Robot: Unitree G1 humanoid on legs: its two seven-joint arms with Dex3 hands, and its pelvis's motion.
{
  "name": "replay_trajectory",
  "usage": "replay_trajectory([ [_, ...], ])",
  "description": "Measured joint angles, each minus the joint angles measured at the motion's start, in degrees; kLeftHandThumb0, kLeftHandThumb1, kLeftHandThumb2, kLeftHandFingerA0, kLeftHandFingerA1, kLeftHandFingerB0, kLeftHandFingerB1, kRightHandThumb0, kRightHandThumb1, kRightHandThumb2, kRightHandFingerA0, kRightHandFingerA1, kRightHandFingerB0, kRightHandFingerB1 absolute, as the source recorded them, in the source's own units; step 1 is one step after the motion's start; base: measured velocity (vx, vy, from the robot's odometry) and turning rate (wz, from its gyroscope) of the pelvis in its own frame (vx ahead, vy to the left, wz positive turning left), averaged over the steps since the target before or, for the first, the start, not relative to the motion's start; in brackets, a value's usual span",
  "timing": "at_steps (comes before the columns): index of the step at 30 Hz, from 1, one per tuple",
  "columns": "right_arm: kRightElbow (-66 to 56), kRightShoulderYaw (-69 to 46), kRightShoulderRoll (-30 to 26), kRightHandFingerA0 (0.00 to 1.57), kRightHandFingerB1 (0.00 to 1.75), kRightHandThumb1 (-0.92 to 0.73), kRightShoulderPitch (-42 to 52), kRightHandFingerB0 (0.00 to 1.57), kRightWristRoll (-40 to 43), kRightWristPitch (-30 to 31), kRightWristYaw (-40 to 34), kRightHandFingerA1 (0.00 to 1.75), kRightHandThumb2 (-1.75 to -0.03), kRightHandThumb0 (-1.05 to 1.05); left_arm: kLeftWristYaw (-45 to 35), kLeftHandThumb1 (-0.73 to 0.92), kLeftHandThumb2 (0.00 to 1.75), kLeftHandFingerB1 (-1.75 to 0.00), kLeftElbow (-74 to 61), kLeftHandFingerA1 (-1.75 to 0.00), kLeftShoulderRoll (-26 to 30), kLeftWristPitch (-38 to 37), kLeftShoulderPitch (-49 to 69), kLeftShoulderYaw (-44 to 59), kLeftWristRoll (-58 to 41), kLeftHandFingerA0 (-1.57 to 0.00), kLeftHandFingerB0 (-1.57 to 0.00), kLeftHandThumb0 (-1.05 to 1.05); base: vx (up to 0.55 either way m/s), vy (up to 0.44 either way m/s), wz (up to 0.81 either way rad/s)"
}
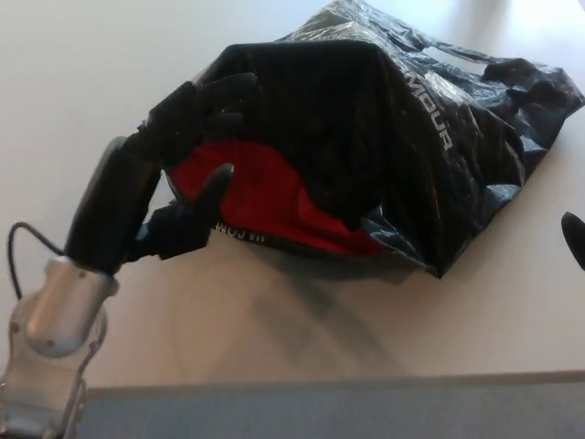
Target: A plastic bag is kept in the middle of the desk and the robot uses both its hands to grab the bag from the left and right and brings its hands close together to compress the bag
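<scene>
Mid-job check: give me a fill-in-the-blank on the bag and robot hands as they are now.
1. The left robot hand touches the bag's ____ end.
2. The bag's outside is black; its lining is ____.
3. The bag lies on a ____ desk.
4. Only a tip of the ____ robot hand shows.

Missing: left; red; white; right

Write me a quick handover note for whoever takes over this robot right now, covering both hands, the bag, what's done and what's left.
Left robot hand: at the left end of the black plastic bag, fingers on the bag's top edge, thumb low by the red patch; whether it grips firmly I cannot tell.
Right robot hand: only a dark tip shows at the right edge of the picture, clear of the bag; its state is unreadable.
Bag: lying on the white desk, bulky and not compressed.
Done: left side reached.
Left: bring the right hand onto the bag's right end, then press both hands together.
</scene>
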Motion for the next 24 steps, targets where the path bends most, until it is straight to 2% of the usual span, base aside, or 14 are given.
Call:
replay_trajectory([
  [1, 0.0, 0.2, 0.0, 0.06, 0.09, -0.75, 0.4, 0.04, 0.0, 0.0, 0.0, 0.1, -1.12, -0.96, -1.0, 0.92, 0.72, -0.28, -2.1, -0.38, 2.2, 0.4, 1.8, 1.1, -0.4, -0.26, -0.2, -0.93, 0.0, 0.0, 0.0],
  [5, -0.2, 0.9, 0.0, 0.01, 0.12, -0.73, 2.8, 0.01, 0.1, 0.0, 0.0, 0.12, -1.12, -0.91, -4.9, 0.91, 0.68, -0.28, -8.8, -0.37, 9.5, 0.9, 11.1, 7.8, -3.6, -0.31, -0.24, -0.94, 0.0, 0.0, 0.0],
  [7, -0.3, 1.2, -0.1, 0.08, 0.09, -0.76, 3.7, 0.07, 0.1, -0.1, 0.0, 0.09, -1.12, -0.96, -5.9, 0.89, 0.68, -0.29, -11.4, -0.4, 10.3, 0.7, 14.6, 10.1, -5.1, -0.36, -0.28, -0.92, 0.0, 0.0, 0.0],
  [10, -0.3, 1.3, -0.1, 0.01, 0.11, -0.75, 3.7, 0.01, 0.2, -0.4, 0.0, 0.12, -1.13, -0.91, -6.1, 0.91, 0.68, -0.28, -15.9, -0.37, 8.3, -1.5, 19.5, 13.4, -7.4, -0.36, -0.25, -0.88, 0.0, 0.0, 0.0],
  [11, -0.2, 1.3, -0.1, 0.01, 0.11, -0.75, 3.6, 0.01, 0.2, -0.4, 0.0, 0.12, -1.14, -0.91, -6.1, 0.72, 1.09, -0.42, -16.8, -0.5, 7.2, -2.6, 20.7, 14.1, -8.1, -0.26, -0.16, -0.85, 0.0, 0.0, 0.0],
  [12, -0.2, 1.2, -0.1, 0.01, 0.11, -0.75, 3.6, 0.01, 0.2, -0.4, 0.0, 0.12, -1.14, -0.91, -6.0, 0.72, 1.09, -0.42, -17.3, -0.5, 6.5, -3.2, 21.3, 14.4, -8.3, -0.26, -0.16, -0.85, 0.0, 0.0, 0.0],
  [13, -0.2, 1.2, 0.0, 0.07, 0.11, -0.75, 3.6, 0.07, 0.2, -0.4, 0.0, 0.13, -1.12, -0.91, -6.0, 0.92, 0.71, -0.28, -18.0, -0.37, 5.2, -4.4, 22.5, 14.8, -8.7, -0.28, -0.22, -0.86, 0.0, 0.0, 0.0],
  [14, -0.1, 1.1, 0.0, 0.09, 0.12, -0.74, 3.5, 0.08, 0.2, -0.4, 0.0, 0.18, -1.12, -0.9, -5.9, 0.92, 0.69, -0.28, -18.3, -0.37, 4.3, -5.1, 23.3, 14.9, -8.8, -0.27, -0.22, -0.87, 0.0, 0.0, 0.0],
  [17, 0.9, 1.1, 0.4, 0.07, 0.12, -0.75, 3.6, 0.07, 0.2, -0.4, 0.0, 0.2, -1.12, -0.91, -6.0, 0.92, 0.69, -0.28, -19.0, -0.4, 1.1, -7.8, 27.6, 14.8, -9.3, -0.23, -0.2, -0.86, 0.0, 0.0, 0.0],
  [19, 2.3, 1.2, 0.8, 0.06, 0.12, -0.77, 3.7, 0.07, 0.2, -0.6, 0.0, 0.19, -1.13, -0.93, -6.1, 0.92, 0.73, -0.28, -18.8, -0.4, -0.3, -9.6, 30.3, 14.8, -9.6, -0.25, -0.2, -0.85, 0.0, 0.0, 0.0],
  [20, 2.9, 1.2, 1.0, 0.0, 0.19, -0.72, 3.8, 0.02, 0.2, -0.6, 0.0, 0.26, -1.13, -0.82, -6.2, 0.92, 0.71, -0.29, -18.4, -0.34, -0.6, -10.3, 31.1, 14.8, -9.7, -0.24, -0.22, -0.86, 0.0, 0.0, 0.0],
  [24, 6.6, 1.2, 1.6, 0.0, 0.2, -0.75, 4.5, 0.07, 0.0, -1.2, -0.1, 0.28, -1.14, -0.84, -6.8, 0.92, 0.72, -0.28, -15.1, -0.32, -1.7, -13.6, 35.7, 15.0, -10.3, -0.22, -0.2, -0.87, 0.0, 0.0, 0.0],
])
